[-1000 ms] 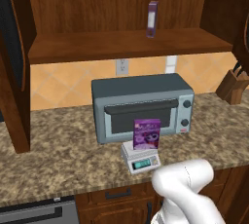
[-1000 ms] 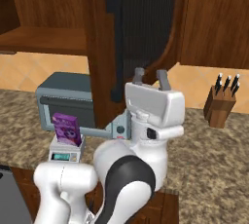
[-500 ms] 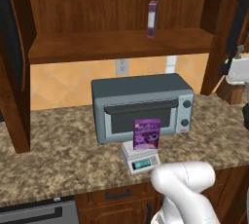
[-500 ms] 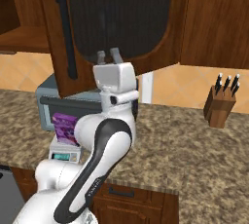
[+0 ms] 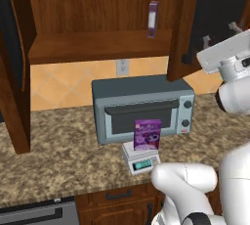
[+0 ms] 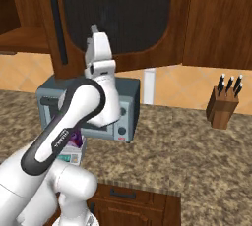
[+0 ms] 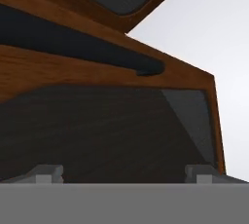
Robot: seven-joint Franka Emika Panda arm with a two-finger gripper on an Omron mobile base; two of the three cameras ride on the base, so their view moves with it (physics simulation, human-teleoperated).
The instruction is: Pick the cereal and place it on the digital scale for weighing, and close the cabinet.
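Gripper (image 7: 124,172): jaws spread wide, nothing held, fingertips (image 7: 46,173) close against the dark arched panel of the cabinet (image 5: 97,48) door (image 6: 115,18), which stands partly open.
Cereal (image 5: 147,134): flat purple box, cartoon front, upright on the digital scale (image 5: 140,158), just before the toaster oven (image 5: 141,106).
Counter (image 6: 197,141): bare stretch between oven and knife block (image 6: 224,104).

The cereal (image 5: 147,134) stands upright on the digital scale (image 5: 140,159), near the counter's (image 5: 58,155) front edge, just in front of the grey toaster oven (image 5: 141,106). Above, the cabinet (image 5: 97,43) hangs open, a narrow purple box (image 5: 153,19) upright on its shelf. The gripper (image 5: 220,32) sits up against the right door (image 5: 207,13), fingers spread wide.
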